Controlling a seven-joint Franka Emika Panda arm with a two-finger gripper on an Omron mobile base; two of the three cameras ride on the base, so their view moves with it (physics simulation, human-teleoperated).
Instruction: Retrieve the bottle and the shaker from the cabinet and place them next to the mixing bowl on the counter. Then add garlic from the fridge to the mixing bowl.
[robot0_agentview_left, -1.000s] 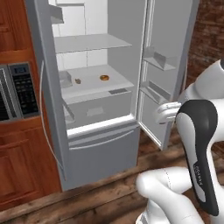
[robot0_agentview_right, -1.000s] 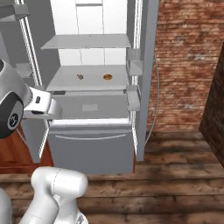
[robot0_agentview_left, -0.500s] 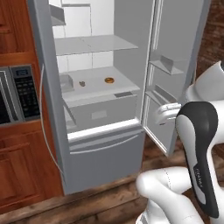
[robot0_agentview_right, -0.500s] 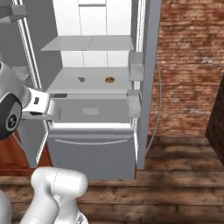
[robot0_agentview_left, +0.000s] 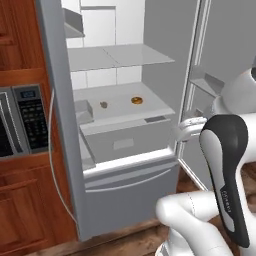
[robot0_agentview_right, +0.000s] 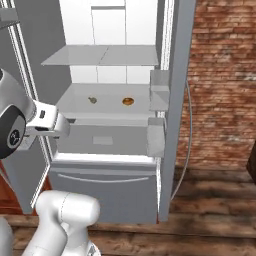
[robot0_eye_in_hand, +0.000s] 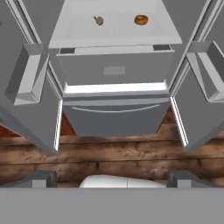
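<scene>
While open, hand (robot0_eye_in_hand: 112, 179) facing fridge (robot0_eye_in_hand: 114, 116)

Fridge open, garlic on the lower interior shelf.

The fridge (robot0_agentview_left: 65, 125) is a tall grey appliance with both upper doors swung wide, exposing a white interior with 2 flat shelves and a drawer beneath them; a closed grey freezer drawer sits below. Door bins line the inner faces of both doors. The garlic (robot0_agentview_left: 104, 105) is a small tan roundish bulb resting on the lower shelf, left of centre, about midway between front and back. It stands near but apart from an orange-brown ring-shaped item to its right. The hand view shows the garlic (robot0_eye_in_hand: 99, 20) on the same white shelf, above the drawer front.
</scene>
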